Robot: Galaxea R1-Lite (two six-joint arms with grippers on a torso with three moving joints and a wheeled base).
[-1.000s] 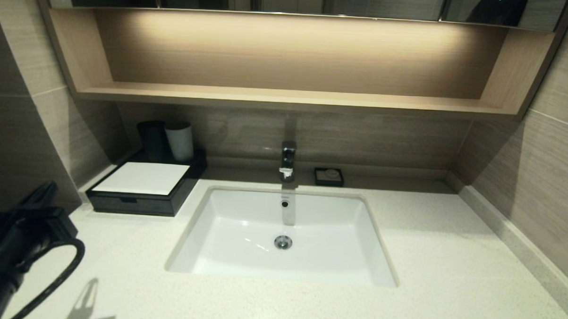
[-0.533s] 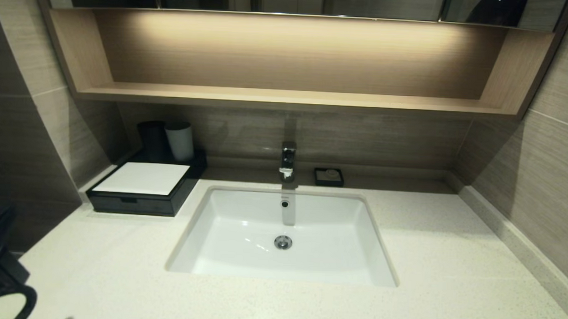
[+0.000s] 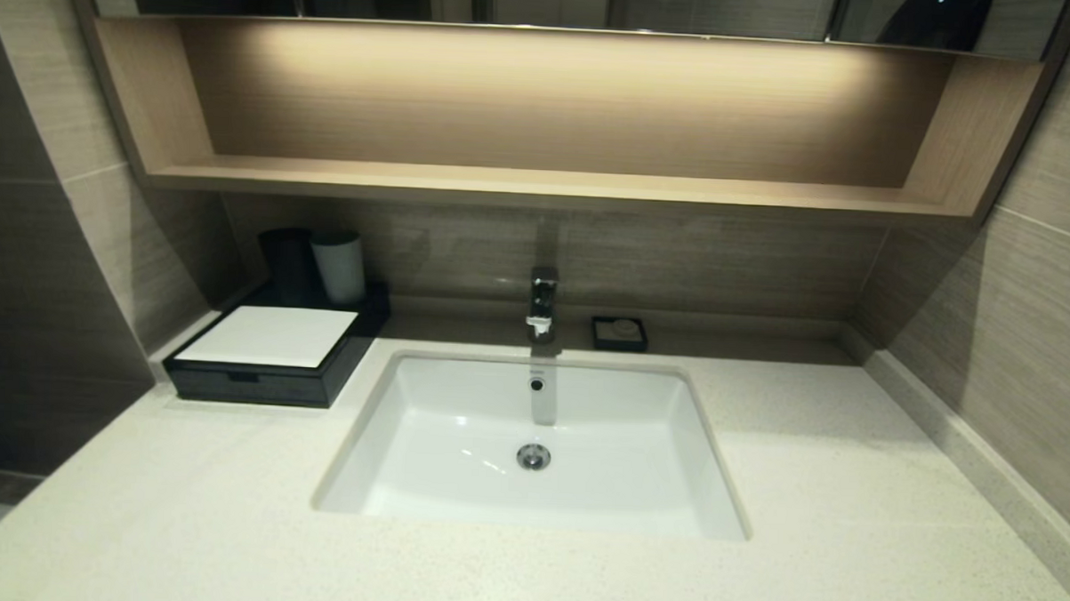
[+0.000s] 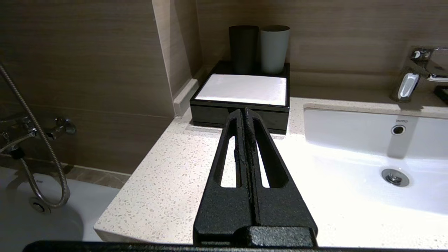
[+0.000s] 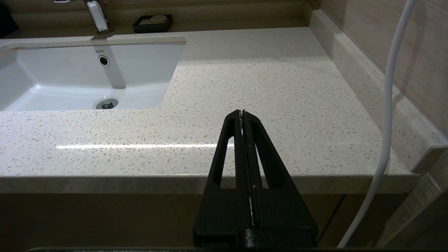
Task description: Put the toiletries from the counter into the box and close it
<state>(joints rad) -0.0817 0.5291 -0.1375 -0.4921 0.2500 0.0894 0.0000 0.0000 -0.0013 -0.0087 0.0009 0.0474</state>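
The black box (image 3: 256, 381) with a white panel on top sits at the back left of the speckled counter (image 3: 849, 489), its front drawer pushed in; the box (image 4: 241, 115) also shows in the left wrist view. A bar of soap is in view on the counter. My left gripper (image 4: 244, 111) is shut and empty, held back off the counter's front left corner and pointing toward the box. My right gripper (image 5: 242, 112) is shut and empty, hanging just off the counter's front edge on the right. Neither gripper shows in the head view.
A white sunken sink (image 3: 389, 402) with a chrome faucet (image 3: 542, 302) fills the middle. A black cup (image 3: 285, 261) and a white cup (image 3: 339, 265) stand behind the box. A small black soap dish (image 3: 619, 333) sits right of the faucet. A white cable (image 5: 388, 105) hangs beside the right arm.
My left arm has pulled back and to the left, out of the head view. The box and the counter look the same.
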